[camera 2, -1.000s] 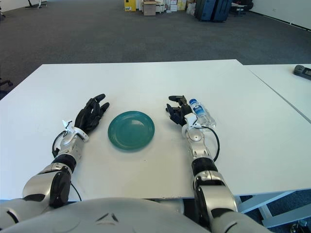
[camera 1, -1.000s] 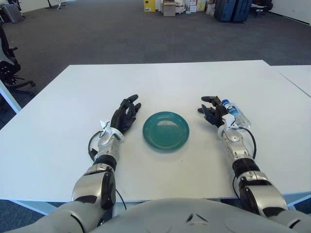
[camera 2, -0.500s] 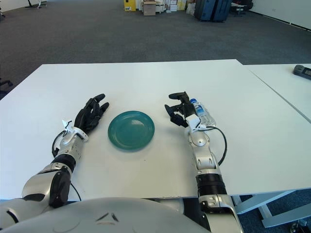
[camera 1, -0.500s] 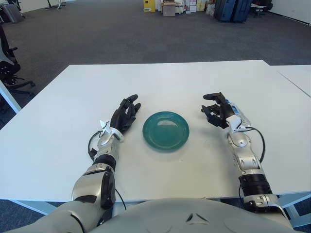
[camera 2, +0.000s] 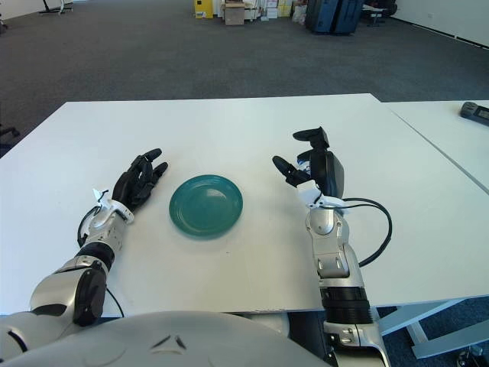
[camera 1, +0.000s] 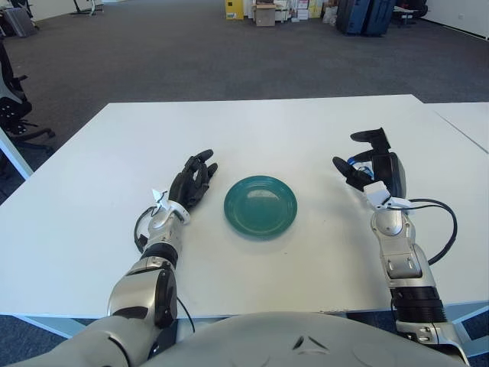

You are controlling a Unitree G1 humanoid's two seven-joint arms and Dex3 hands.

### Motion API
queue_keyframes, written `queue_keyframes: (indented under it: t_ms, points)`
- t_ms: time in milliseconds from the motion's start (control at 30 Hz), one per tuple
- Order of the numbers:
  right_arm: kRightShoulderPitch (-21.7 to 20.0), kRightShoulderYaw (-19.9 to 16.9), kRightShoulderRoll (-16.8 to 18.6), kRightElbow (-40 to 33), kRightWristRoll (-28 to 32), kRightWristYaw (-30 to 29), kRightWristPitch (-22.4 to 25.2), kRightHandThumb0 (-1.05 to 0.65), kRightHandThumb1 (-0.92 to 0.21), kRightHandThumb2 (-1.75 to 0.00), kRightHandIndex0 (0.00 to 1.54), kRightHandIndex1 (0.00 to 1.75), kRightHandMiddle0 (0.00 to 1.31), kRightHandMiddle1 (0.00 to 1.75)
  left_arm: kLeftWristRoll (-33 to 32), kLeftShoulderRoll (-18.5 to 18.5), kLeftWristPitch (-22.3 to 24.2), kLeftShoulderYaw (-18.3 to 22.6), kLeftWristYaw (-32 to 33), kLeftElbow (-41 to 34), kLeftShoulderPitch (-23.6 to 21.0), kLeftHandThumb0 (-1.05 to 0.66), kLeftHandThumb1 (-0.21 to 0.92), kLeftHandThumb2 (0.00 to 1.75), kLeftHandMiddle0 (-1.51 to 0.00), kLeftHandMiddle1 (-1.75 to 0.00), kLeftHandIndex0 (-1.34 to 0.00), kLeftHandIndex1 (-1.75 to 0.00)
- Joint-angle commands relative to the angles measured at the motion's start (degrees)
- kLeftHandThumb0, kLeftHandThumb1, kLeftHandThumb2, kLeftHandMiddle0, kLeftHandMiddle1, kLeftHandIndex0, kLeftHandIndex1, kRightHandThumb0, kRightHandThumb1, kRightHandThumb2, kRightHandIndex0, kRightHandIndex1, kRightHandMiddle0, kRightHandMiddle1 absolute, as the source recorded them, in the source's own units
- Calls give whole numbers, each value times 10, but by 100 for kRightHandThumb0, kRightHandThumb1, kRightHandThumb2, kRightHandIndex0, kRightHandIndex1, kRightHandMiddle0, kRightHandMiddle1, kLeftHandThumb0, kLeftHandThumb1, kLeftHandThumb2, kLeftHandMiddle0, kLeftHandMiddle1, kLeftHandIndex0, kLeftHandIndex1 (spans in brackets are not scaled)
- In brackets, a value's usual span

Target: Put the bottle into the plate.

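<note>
A teal plate [camera 1: 260,205] lies in the middle of the white table [camera 1: 260,130]. The clear bottle is almost wholly hidden behind my right hand [camera 1: 365,157]; only a bit of its blue cap [camera 1: 350,161] shows between the fingers. My right hand is lifted to the right of the plate, palm toward the bottle, fingers spread above it without a visible grip. My left hand [camera 1: 191,177] rests on the table just left of the plate, fingers relaxed and empty.
A second white table [camera 2: 451,130] stands to the right with a dark device [camera 2: 475,111] on it. An office chair [camera 1: 11,99] stands at the far left. A black cable [camera 1: 439,229] loops off my right forearm.
My right hand has risen and swung right, turning over the bottle so that it now hides it. My left hand has shifted slightly left.
</note>
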Motion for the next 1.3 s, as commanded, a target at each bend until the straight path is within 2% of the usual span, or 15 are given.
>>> queue_keyframes:
  t_ms: [0,100,233,333,367,433,500,533,600,767,1033,1267]
  points:
    - [-8,-6,-18,11,-37,-50,-27,-67,-91,-34,59,110,18,108,4,4,22,2,2,20,10,-63,92,69,-52,-50,-9,-92]
    - [-11,-12,-28,24,-56,-80,-34,-73,-92,-38,56,101,17,108,5,5,23,2,3,21,9,-63,92,68,-53,-50,-9,-92]
    - [-16,-14,-42,31,-93,-107,-17,-80,-92,-45,50,85,14,105,6,6,21,2,3,22,9,-63,92,68,-52,-50,-9,-92]
    - [-23,-11,-68,39,-144,-110,20,-85,-92,-49,44,75,9,99,5,7,21,2,2,24,8,-63,92,68,-52,-50,-9,-92]
    - [-25,-8,-79,42,-167,-101,41,-88,-92,-51,41,67,5,94,5,7,22,2,1,24,7,-63,92,68,-52,-49,-9,-92]
    - [-29,0,-92,46,-197,-85,69,-95,-92,-54,30,40,2,70,5,7,22,2,1,25,7,-63,92,68,-51,-49,-9,-92]
    - [-32,10,-102,49,-222,-63,98,-98,-92,-56,24,24,1,55,5,7,22,2,-1,26,6,-63,92,68,-51,-49,-9,-92]
    - [-33,15,-106,50,-232,-52,112,-101,-92,-57,18,16,1,42,4,7,23,3,-1,26,6,-63,92,68,-52,-49,-9,-92]
    - [-37,26,-114,56,-251,-24,140,-103,-92,-59,10,8,0,26,3,7,24,3,-3,27,5,-63,92,68,-52,-49,-9,-92]
    - [-50,47,-119,84,-253,11,171,-105,-92,-62,1,1,0,4,3,6,25,6,-2,28,5,-63,92,67,-52,-49,-10,-92]
    - [-80,65,-121,133,-236,52,198,-105,-92,-61,0,0,0,0,1,4,25,10,-5,28,6,-62,92,67,-53,-50,-10,-92]
    - [-108,76,-121,188,-219,61,209,-105,-92,-60,0,0,0,0,-4,2,26,16,-12,29,5,-62,92,69,-53,-51,-8,-91]
